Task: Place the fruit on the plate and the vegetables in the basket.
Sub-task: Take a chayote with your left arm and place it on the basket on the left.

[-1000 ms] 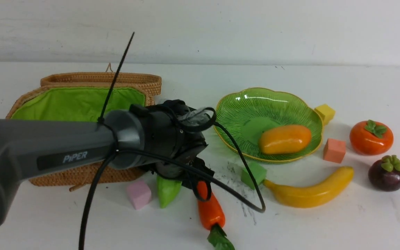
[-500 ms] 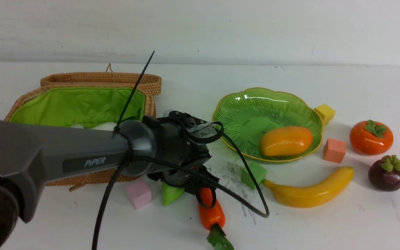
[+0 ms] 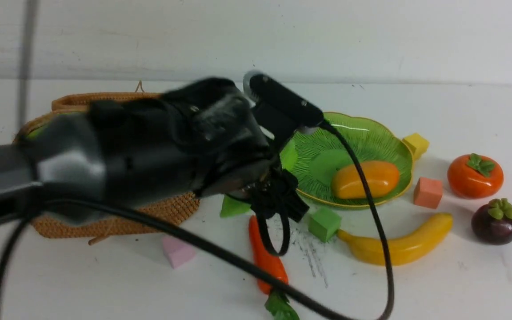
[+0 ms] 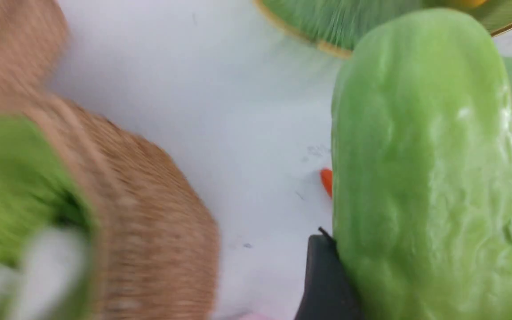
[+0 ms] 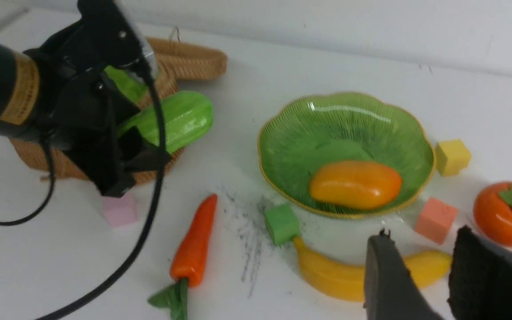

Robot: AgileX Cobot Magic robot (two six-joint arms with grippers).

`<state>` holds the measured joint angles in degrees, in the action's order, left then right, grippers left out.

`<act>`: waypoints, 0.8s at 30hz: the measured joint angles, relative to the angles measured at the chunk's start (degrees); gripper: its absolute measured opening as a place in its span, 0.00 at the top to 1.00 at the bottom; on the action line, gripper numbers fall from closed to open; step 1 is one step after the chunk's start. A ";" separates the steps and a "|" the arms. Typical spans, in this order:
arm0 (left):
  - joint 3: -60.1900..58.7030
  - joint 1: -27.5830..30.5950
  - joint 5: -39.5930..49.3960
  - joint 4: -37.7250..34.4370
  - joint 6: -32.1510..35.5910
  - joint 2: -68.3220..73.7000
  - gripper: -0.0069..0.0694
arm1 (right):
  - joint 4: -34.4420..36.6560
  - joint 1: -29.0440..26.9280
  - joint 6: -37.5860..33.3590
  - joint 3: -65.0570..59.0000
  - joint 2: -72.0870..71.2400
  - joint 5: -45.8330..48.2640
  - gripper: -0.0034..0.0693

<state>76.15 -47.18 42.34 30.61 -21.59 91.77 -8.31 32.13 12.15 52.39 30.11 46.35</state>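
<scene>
Gourd (image 4: 425,169): pale green, oblong, rounded at the end, skin waxy and pitted with shallow lengthwise ridges
- left gripper (image 5: 127,142) pinches it near one end; black fingers (image 4: 322,280) press on both flanks, the long body sticks out past them
- gourd is clear of the bench (image 3: 416,293), in the air beside the basket's corner on the plate side, over the strip between basket and plate

Basket (image 3: 105,224): brown woven wicker, bright green cloth lining, lid hinged back behind it
- left wrist view shows a white blur inside the lining; cannot tell what it is

Plate (image 5: 327,120): translucent green glass, ribbed, scalloped rim edged in yellow
- mango (image 5: 354,184) lies in it, orange-yellow, glossy

On the bench:
- carrot (image 5: 192,249), orange-red, green leaves toward the robot, between basket and plate
- banana (image 3: 398,246), yellow, just in front of the plate
- persimmon (image 3: 474,175), orange with a green leaf, right of the plate
- mangosteen (image 3: 495,221), dark purple with a green cap, in front of the persimmon
- green cube (image 5: 282,223) at the banana's tip; pink cube (image 5: 120,210) by the basket; salmon cube (image 5: 434,214) and yellow cube (image 5: 452,156) at the plate's right rim

Right gripper (image 5: 422,235): fingers slightly apart, nothing between them, high up and short of the banana
</scene>
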 joint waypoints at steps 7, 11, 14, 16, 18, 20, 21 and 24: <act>0.00 9.06 2.71 -6.34 26.73 -10.80 0.33 | 3.98 0.00 -3.61 5.87 1.42 -2.40 0.64; -0.02 23.61 3.89 -19.29 51.98 -11.41 0.33 | 10.86 0.00 -12.15 10.44 2.15 -1.21 0.64; -0.02 30.68 3.80 -26.30 70.01 -9.34 0.33 | 15.01 0.00 -16.58 11.22 2.15 -0.35 0.64; -0.02 34.88 2.48 -30.61 78.93 -7.08 0.33 | 17.18 0.00 -18.31 11.22 2.20 0.26 0.64; -0.02 37.84 0.69 -32.72 83.45 -4.95 0.33 | 18.04 0.00 -18.98 11.22 2.24 1.01 0.63; -0.07 39.91 -2.11 -33.35 85.30 -2.22 0.33 | 18.26 0.00 -19.30 11.22 2.35 1.80 0.63; -0.07 40.40 -2.81 -33.13 85.35 -1.45 0.33 | 18.28 0.00 -19.30 11.22 2.35 2.12 0.63; -0.07 41.05 -6.05 -31.52 83.15 -0.11 0.33 | 19.08 0.00 -19.30 11.22 2.35 3.33 0.63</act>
<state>76.09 -6.13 36.29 -0.91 61.56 91.66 10.77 32.13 -7.15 63.61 32.46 49.69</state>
